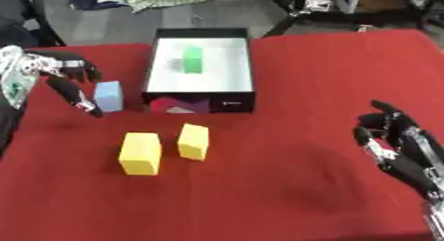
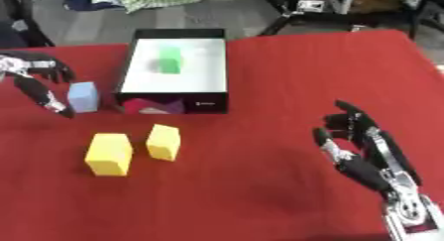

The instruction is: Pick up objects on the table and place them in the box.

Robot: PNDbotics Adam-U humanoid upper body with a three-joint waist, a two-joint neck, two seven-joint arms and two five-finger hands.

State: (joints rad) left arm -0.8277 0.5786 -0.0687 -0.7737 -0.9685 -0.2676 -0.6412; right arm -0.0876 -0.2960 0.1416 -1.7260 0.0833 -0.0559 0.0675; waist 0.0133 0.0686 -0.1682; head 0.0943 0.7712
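Left hand [image 1: 65,79] open beside pale blue block [image 1: 108,96]

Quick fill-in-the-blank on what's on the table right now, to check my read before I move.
1. The block already inside the box is ____.
2. The number of yellow blocks on the cloth is ____.
3. The left hand is beside the ____ block.
4. The right hand holds ____.

Missing words: green; two; blue; nothing

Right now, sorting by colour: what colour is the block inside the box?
Green, clearest in the left eye view.
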